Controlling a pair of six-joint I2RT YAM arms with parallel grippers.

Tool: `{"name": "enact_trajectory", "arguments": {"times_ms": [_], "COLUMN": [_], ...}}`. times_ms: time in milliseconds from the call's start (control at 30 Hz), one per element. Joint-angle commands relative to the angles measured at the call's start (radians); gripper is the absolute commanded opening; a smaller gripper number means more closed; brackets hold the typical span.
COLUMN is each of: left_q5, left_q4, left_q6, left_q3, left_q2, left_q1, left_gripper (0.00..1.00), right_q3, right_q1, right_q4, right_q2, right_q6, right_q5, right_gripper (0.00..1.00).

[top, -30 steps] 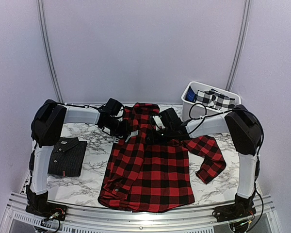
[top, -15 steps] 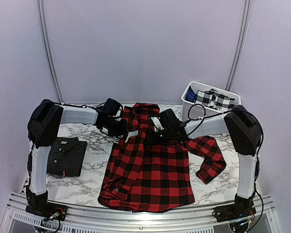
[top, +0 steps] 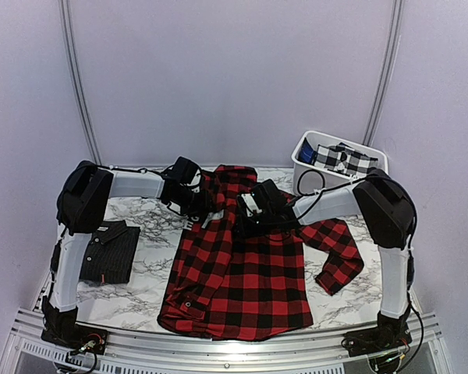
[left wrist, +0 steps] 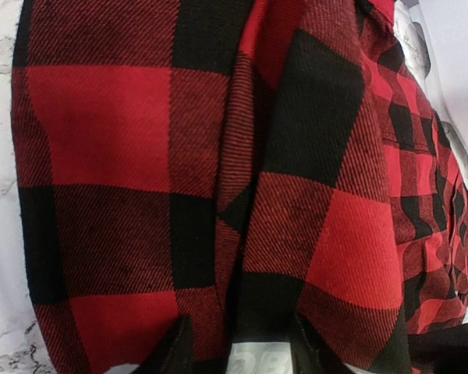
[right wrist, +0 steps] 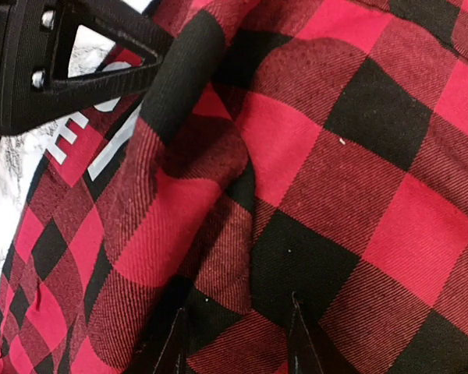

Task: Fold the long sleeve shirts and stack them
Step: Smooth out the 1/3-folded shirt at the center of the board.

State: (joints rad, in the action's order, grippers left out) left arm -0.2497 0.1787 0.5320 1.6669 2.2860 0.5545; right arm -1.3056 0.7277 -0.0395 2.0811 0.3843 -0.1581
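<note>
Left pincer [left wrist: 242, 352] and right pincer [right wrist: 235, 339], each still partly open at a cloth fold near the collar, are closing on the red flannel shirt [top: 234, 273] lying mid table [top: 152, 226], apparently to fold it before stacking it with the folded black shirt [top: 105, 249].

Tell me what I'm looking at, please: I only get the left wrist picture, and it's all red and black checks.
Observer: A flannel shirt, lying spread on a marble table, with one sleeve out to the right.
Operator: Is the other arm doing anything?
Observer: The right gripper is on the same shirt, close beside the left gripper, up near the collar.
Operator: Any other clothes out there?
Observer: A black shirt lies folded at the table's left side.
</note>
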Motion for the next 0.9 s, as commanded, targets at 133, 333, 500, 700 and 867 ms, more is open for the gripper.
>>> {"name": "enact_trajectory", "arguments": {"times_ms": [133,333,500,700,867], "left_q5": [-0.049,-0.053,-0.019,0.052,0.07], "left_q4": [-0.001,-0.034,-0.047,-0.048,-0.039], "left_q6": [0.011,0.036,0.045,0.047,0.052], "left_q3": [0.018,-0.016,-0.06,-0.108,-0.131], "left_q2": [0.018,-0.021,-0.076,-0.141,-0.163], "left_q1": [0.01,0.012,0.012,-0.001,-0.021], "left_gripper": [0.29,0.11,0.02,0.0,0.0], "right_q3": [-0.044,-0.05,-0.059,-0.067,-0.073], "right_q1": [0.012,0.014,0.015,0.015,0.015], "right_q4": [-0.02,-0.023,-0.028,-0.031,-0.034], "right_q2": [0.021,0.025,0.03,0.032,0.035], "right_q6": [-0.004,-0.003,-0.008,-0.009,-0.01], "right_q5": [0.022,0.029,0.032,0.039,0.046], "right_gripper": [0.38,0.37,0.36,0.34,0.32]}}
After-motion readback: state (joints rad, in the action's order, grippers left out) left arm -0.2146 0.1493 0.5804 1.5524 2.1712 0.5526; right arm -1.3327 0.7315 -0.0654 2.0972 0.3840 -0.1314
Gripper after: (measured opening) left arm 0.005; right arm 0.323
